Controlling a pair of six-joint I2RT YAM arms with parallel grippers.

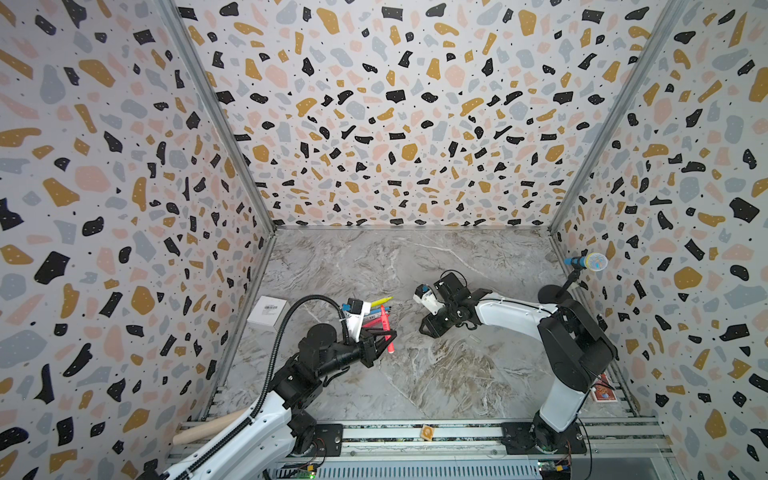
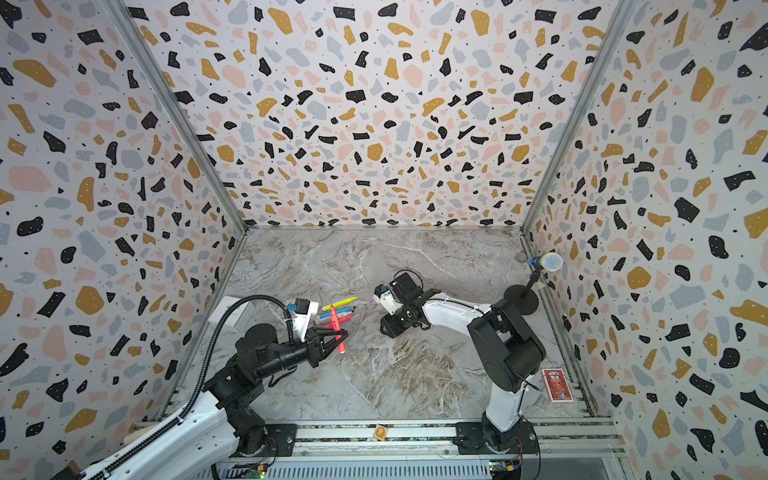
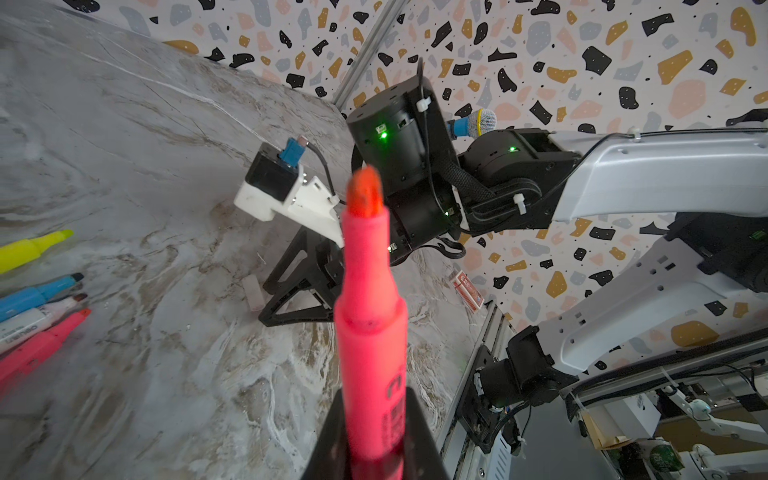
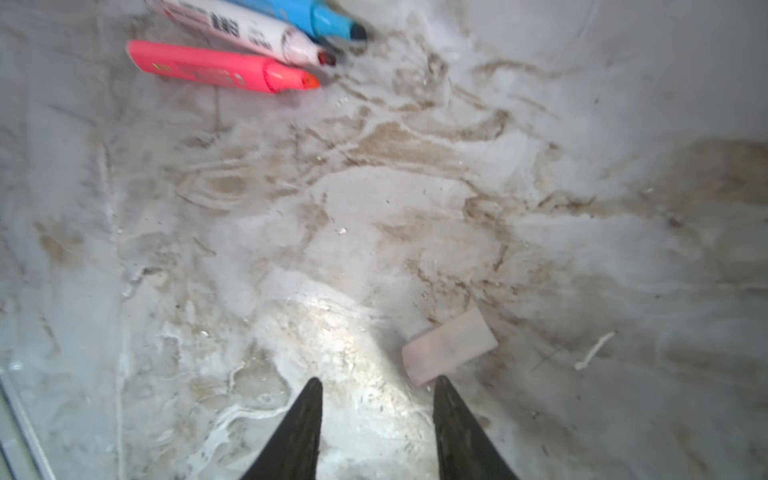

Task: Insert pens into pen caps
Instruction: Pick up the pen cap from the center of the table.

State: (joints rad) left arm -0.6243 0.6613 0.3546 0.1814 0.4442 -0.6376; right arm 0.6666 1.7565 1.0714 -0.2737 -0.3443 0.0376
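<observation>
Pink pen (image 1: 388,332) is being gripped across its barrel by the closed jaws of the left gripper (image 1: 384,334), its orange tip uncapped, held off the worktop (image 1: 415,257) left of the middle. Four more pens are lying side by side just beyond it, toward the left edge: a yellow pen (image 1: 381,300), a light blue pen (image 2: 338,311), a white-barrelled pen (image 4: 249,31) and a second pink pen (image 4: 216,66). The right gripper (image 4: 378,382) is hanging low over the middle of the worktop, its jaws standing apart with nothing between them. A pale pen cap (image 4: 449,347) is lying flat just beside one fingertip (image 4: 446,399), outside the gap. Bare marble is stretching between the two grippers and back to the far edge. A white box (image 1: 268,311) is sitting against the left edge, a microphone (image 1: 588,262) is standing at the right edge, and a red card box (image 2: 557,384) is lying toward the near right corner.
</observation>
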